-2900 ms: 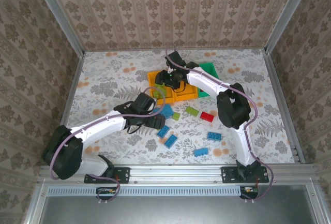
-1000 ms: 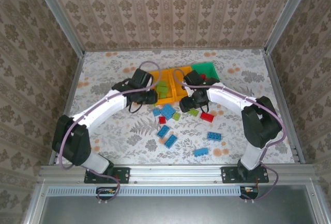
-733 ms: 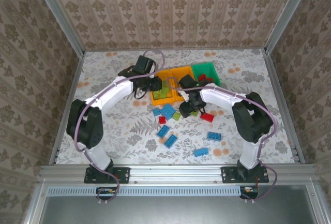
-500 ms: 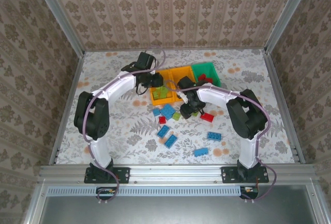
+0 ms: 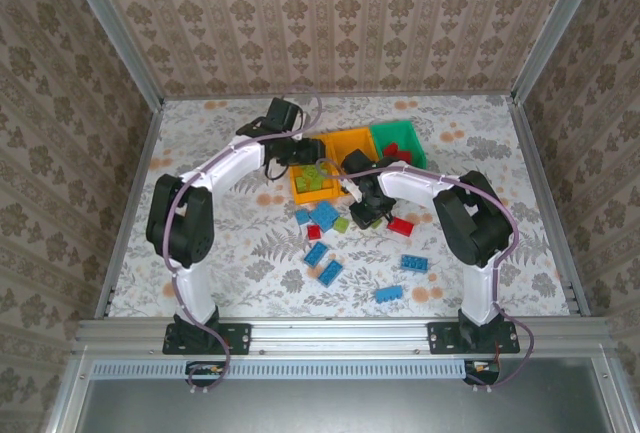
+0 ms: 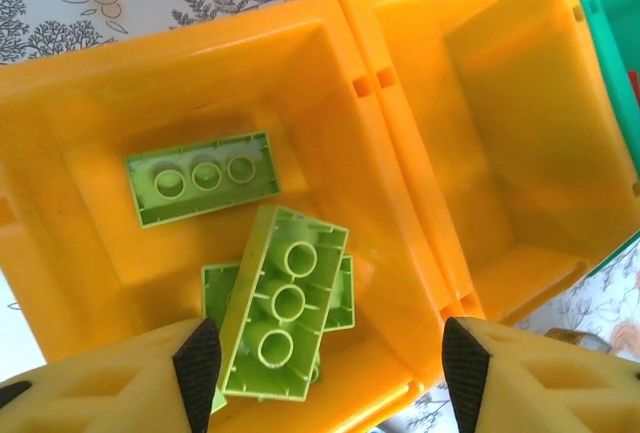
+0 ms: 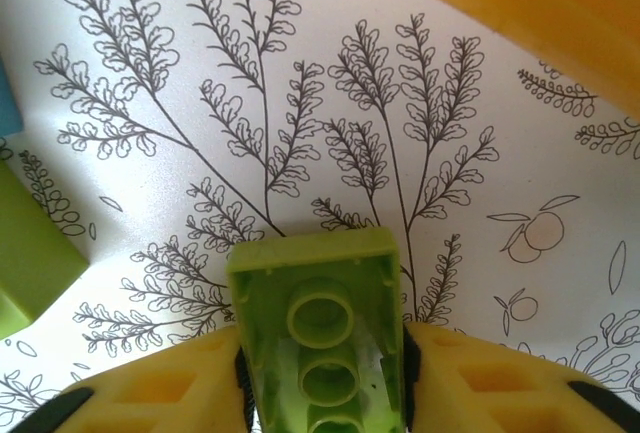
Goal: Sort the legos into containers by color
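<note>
**Left fingers spread over the lime bin, right fingers clamped on a lime lego**

From above, you have the left gripper [image 5: 305,163] over the left orange bin [image 5: 300,193], the leftmost of three containers in a row. The middle orange bin [image 5: 352,143] and the green bin [image 5: 410,133] sit to its right. Your right gripper [image 5: 367,213] is low over the table just in front of the bins. It is among the loose legos [image 5: 325,215], blue, red and lime, scattered on the floral surface.

In your left wrist view the fingers [image 6: 197,363] stand wide apart with nothing clamped between them. Below them in the left orange bin are at least four lime pieces. A tilted lime brick [image 6: 283,303] leans across a third lime brick [image 6: 342,298], with its lower end just beside the left pad. A flat lime brick [image 6: 203,176] lies apart, nearer the far wall. The middle orange bin beside it holds no bricks.

In your right wrist view the fingers [image 7: 170,393] are closed on a lime lego [image 7: 320,283], pressing on both of its sides. You cannot tell whether it is lifted clear of the table. Another lime piece [image 7: 25,253] lies at the left edge, and an orange bin corner [image 7: 520,3] shows at the upper right.
</note>
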{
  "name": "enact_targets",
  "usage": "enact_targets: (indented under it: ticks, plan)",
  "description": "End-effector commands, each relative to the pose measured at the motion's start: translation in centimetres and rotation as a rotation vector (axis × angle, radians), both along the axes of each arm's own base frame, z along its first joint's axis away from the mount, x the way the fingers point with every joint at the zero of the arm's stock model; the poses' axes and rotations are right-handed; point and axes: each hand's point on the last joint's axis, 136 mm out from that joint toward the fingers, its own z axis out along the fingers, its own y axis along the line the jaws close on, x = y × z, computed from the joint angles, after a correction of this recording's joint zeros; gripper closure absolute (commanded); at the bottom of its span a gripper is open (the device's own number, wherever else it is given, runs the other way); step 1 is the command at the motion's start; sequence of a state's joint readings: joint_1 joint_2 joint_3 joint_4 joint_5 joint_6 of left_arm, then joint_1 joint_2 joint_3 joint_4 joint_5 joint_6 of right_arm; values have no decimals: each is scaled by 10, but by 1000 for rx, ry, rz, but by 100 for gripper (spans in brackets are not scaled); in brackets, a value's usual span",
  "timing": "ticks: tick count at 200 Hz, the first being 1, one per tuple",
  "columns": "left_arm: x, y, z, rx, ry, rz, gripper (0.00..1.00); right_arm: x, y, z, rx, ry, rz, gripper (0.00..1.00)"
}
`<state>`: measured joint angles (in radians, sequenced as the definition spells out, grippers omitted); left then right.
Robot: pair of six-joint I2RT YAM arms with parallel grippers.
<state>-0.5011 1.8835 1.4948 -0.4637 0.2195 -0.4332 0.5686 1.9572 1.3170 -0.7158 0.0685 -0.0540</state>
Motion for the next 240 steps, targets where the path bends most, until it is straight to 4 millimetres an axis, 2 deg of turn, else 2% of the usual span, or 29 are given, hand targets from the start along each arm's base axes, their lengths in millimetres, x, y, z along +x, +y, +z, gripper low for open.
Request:
enact_targets:
  ticks: [1,20,39,72,88,99,106,129,150,205,219,240]
  plan:
    - [-3,12,28,-9,-66,27,29,-5,-10,-4,-37,22,0,62]
    - [-11,20,29,3,-70,40,17,-3,-1,16,33,-15,-14,67]
    - [-21,29,24,26,-67,51,3,-1,19,46,175,-59,-13,68]
    - [-39,48,14,68,-61,79,0,10,67,102,484,-97,-18,68]
    - [-47,55,11,82,-59,90,0,20,89,120,604,-79,-45,69]
    - [-53,61,7,93,-52,102,0,27,101,125,661,-46,-84,69]
    - [-57,64,4,100,-45,105,0,38,111,132,708,-54,-105,69]
    - [-71,75,-7,120,-25,131,0,64,131,134,787,-10,-212,71]
    - [-84,84,-17,128,-6,147,0,87,141,131,830,14,-315,71]
    - [-112,93,-38,130,29,148,0,142,142,112,823,-5,-525,69]
    - [-117,92,-41,132,34,138,0,152,144,108,838,2,-563,62]
    - [-124,87,-45,149,33,109,0,162,145,104,838,5,-598,59]
